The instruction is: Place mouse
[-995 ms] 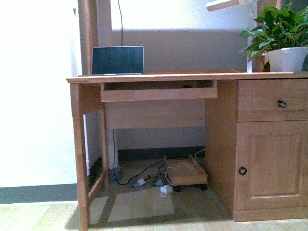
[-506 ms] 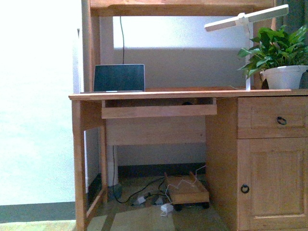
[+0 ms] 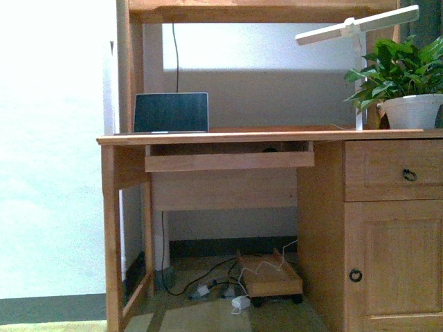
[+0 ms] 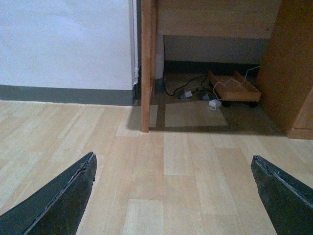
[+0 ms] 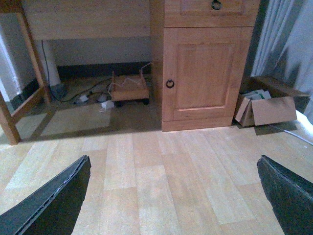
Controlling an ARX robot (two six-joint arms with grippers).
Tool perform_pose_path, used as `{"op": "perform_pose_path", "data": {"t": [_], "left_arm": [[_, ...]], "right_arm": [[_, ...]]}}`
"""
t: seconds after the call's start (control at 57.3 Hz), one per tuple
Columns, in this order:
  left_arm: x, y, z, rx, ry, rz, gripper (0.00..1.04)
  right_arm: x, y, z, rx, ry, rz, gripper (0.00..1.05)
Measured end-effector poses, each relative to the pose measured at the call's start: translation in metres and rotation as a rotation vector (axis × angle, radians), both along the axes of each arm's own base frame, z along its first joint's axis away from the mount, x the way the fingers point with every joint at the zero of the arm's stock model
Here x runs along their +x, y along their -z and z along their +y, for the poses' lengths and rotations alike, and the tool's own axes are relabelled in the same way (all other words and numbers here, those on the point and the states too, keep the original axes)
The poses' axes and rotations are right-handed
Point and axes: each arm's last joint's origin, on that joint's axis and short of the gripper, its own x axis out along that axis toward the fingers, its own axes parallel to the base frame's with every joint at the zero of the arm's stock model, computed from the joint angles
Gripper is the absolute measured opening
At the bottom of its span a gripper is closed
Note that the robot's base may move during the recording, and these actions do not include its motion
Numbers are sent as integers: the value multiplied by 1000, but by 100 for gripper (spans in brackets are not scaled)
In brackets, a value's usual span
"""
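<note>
Over the light plank floor (image 4: 146,196), the left gripper (image 4: 173,161) and right gripper (image 5: 173,161) are both spread wide and hold nothing. Beyond stands a wooden desk (image 3: 208,135), with cables and a trolley (image 3: 273,280) beneath and a cabinet (image 5: 205,73) at its right. On top are a laptop (image 3: 171,112), a lamp (image 3: 356,28) and a plant (image 3: 405,69). The desktop is seen edge-on, so its surface is hidden. Mouse not confirmed: a dark speck (image 3: 270,148) on the tray (image 3: 228,161) is too small to tell.

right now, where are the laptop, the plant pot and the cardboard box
laptop (image 3: 171,111), front view, middle of screen
plant pot (image 3: 415,112), front view, white side wall
cardboard box (image 5: 276,111), right wrist view, front face
</note>
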Motion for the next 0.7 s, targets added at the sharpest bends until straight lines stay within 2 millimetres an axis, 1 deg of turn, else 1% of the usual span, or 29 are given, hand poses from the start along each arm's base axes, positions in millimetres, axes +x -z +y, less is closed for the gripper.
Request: {"op": "perform_pose_path", "data": {"t": [0.698], "left_arm": [[0,0,0,0,0,0,97]], "right_arm": [[0,0,0,0,0,-1,104]]}}
